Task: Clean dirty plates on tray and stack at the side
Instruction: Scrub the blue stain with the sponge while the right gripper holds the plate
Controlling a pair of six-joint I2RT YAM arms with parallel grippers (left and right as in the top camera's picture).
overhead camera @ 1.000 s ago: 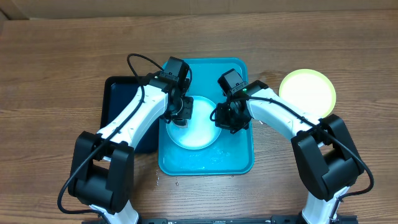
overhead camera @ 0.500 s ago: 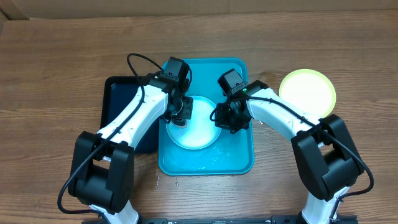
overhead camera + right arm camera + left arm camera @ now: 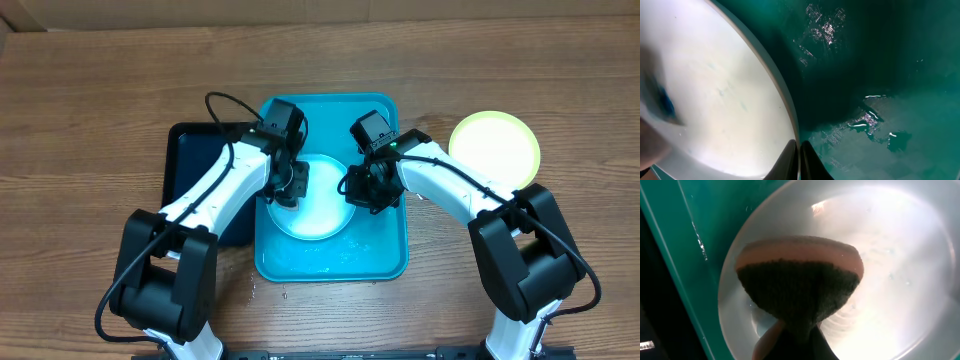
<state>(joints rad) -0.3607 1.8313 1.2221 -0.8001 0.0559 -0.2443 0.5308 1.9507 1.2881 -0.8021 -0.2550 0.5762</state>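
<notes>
- L claw (image 3: 288,188): clamped shut on sponge (image 3: 800,287). Sponge squeezed at the grip end, orange layer + dark scrub pad visible.
- Sponge sits over left part of plate (image 3: 318,205). Actual contact w/ plate can't be confirmed.
- R claw (image 3: 360,192): closed, pinching plate's right rim. In wrist view fingers (image 3: 787,161) meet at the rim edge.
- Plate: pale centre, lt-blue rim, lying flat inside tray (image 3: 385,255), toward its left-middle.
- Blue smear (image 3: 664,102) on plate, seen blurred in R wrist view.
- Tray floor wet: water patches (image 3: 875,120) just beside plate.
- Green plate (image 3: 494,148): on surface (image 3: 100,90), right of tray, not touching it.
- Black tray (image 3: 190,150): left of tray, edges adjoining, partly under L arm.
</notes>
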